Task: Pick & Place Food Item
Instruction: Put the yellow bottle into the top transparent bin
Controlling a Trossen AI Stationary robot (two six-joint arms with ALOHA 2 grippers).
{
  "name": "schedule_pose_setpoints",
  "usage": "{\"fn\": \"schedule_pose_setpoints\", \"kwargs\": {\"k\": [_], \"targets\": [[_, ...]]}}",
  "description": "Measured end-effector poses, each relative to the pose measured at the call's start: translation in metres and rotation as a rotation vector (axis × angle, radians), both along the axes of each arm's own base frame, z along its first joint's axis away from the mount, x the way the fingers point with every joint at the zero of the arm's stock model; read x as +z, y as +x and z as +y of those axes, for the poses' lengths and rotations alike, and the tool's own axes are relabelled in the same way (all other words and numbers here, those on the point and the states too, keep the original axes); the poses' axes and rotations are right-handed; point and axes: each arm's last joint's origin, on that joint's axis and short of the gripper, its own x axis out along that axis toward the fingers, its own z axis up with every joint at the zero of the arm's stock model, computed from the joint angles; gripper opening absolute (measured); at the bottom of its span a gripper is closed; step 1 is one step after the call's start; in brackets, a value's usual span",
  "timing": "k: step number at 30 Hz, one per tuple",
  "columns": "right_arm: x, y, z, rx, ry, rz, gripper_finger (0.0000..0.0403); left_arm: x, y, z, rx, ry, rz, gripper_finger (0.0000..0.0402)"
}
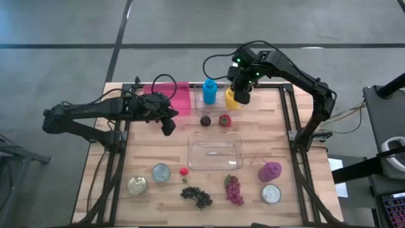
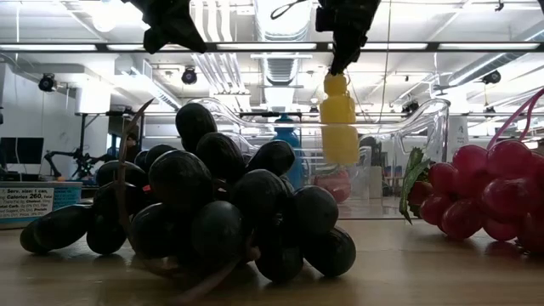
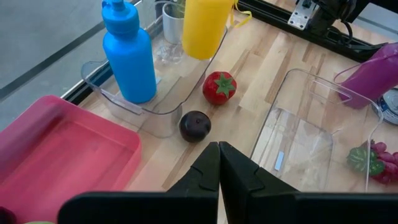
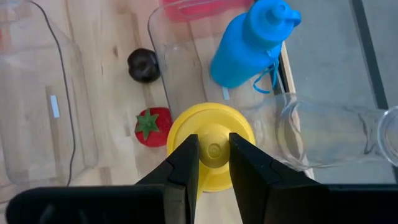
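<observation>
The right claw (image 4: 213, 163) grips the cap of the yellow plastic squeeze bottle (image 1: 233, 98), holding it lifted above the wooden surface (image 1: 266, 126) near the clear tray (image 1: 215, 152), unplaced, while the left claw (image 3: 219, 168) waits closed, empty.

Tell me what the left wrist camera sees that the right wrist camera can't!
Only the left wrist view shows the purple bottle, the red grapes and the left gripper, shut and empty. Only the right wrist view shows the right gripper pinching the cap of the yellow bottle from above. Both show that yellow bottle, the blue bottle, the strawberry, the dark plum and the clear container.
</observation>
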Motion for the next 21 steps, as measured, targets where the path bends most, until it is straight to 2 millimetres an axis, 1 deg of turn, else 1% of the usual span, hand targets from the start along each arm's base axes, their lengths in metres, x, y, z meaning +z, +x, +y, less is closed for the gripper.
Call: {"fn": "schedule_pose_setpoints", "kwargs": {"k": [6,12,21], "targets": [[-0.006,0.004,-0.002,-0.005,-0.004,-0.015,0.007,0.0,0.0,0.0,0.0,0.0,0.0,0.0006],[-0.021,0.006,-0.003,-0.007,0.013,0.008,0.007,0.0,0.0,0.0,0.0,0.0,0.0,0.0006],[-0.038,0.009,-0.005,-0.006,0.027,0.031,0.007,0.0,0.0,0.0,0.0,0.0,0.0,0.0006]]}}
